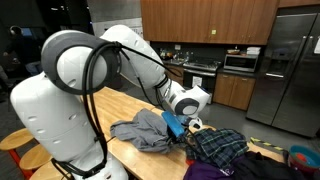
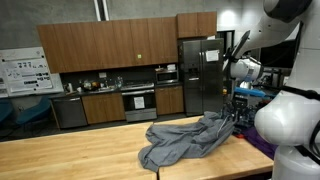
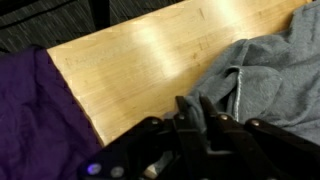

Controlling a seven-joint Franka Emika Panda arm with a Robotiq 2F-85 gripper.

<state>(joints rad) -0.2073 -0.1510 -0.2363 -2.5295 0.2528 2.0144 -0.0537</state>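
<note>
grey garment (image 2: 185, 138) sprawled on wooden table (image 2: 70, 150), long axis apparently running toward fingers (image 3: 190, 112), pinched narrow on its fold.

The grey garment (image 2: 185, 140), probably a hoodie, lies crumpled and spread on the wooden table (image 2: 60, 150), one fold raised off the surface.

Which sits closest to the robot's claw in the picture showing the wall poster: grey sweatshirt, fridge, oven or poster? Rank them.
1. Grey sweatshirt: on the table, pinched in the gripper.
2. Fridge: behind, in the kitchen.
3. Oven: further left, under the cabinets.
4. Wall poster: far left.
</note>
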